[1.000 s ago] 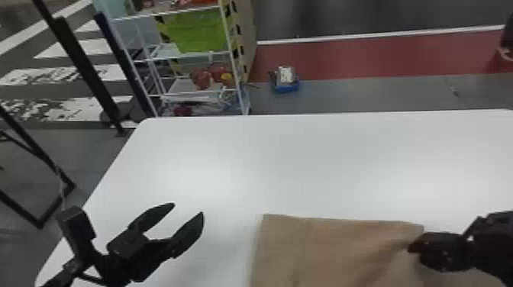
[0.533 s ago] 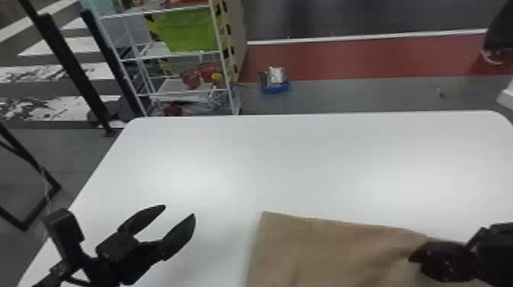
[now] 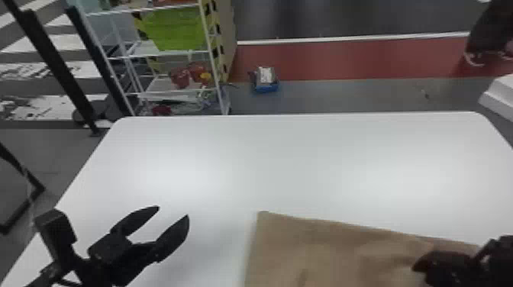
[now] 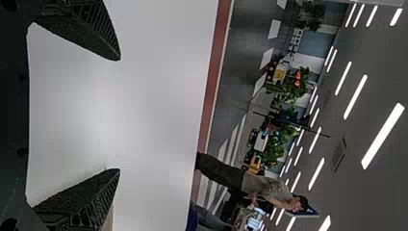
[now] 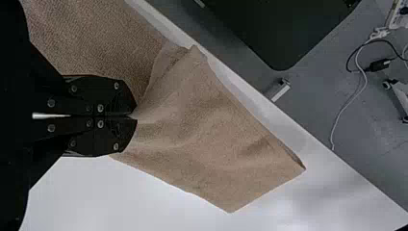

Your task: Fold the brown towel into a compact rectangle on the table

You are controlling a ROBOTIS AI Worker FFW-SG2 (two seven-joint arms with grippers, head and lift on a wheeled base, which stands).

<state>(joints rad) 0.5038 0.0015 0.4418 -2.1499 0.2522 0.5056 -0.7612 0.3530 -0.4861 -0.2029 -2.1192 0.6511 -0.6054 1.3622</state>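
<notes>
Right claw pinches the brown towel on the tabletop; left claw is spread. No neat rectangle yet, so folding seems left.

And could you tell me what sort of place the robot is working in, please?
Probably a large indoor test or demonstration hall: strip lights run across the ceiling, road-like white stripes mark the floor, and a rack with a green bin stands beyond the table.

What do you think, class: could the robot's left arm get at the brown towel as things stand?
Probably yes: the left arm, jaws open, hangs left of the towel with nothing visible between; the right arm pinches it farther right.
</notes>
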